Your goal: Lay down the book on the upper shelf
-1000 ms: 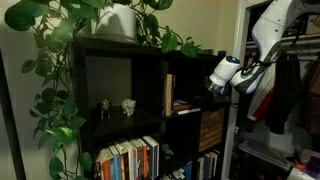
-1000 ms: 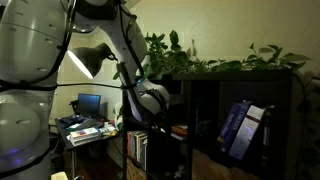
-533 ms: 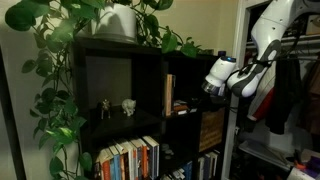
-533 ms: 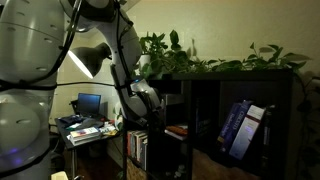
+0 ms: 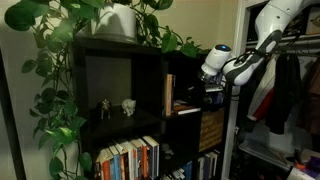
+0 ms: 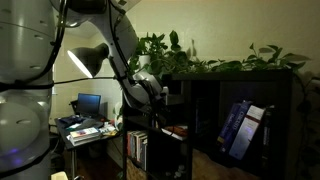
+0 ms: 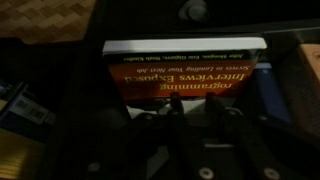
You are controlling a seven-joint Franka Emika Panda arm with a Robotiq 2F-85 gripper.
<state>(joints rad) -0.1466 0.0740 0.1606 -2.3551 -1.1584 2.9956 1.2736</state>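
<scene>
Book (image 7: 185, 72) looks flat on the upper shelf (image 5: 185, 68) already, I reckon; my end effector (image 7: 170, 120) is closing above it, gripping nothing. Only backing out remains.

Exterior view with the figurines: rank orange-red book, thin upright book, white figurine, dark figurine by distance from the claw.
From the claw at the opening of the narrow compartment:
1. orange-red book, low in that compartment.
2. thin upright book, against its dividing wall.
3. white figurine, in the wider compartment.
4. dark figurine, just beyond the white one.
</scene>
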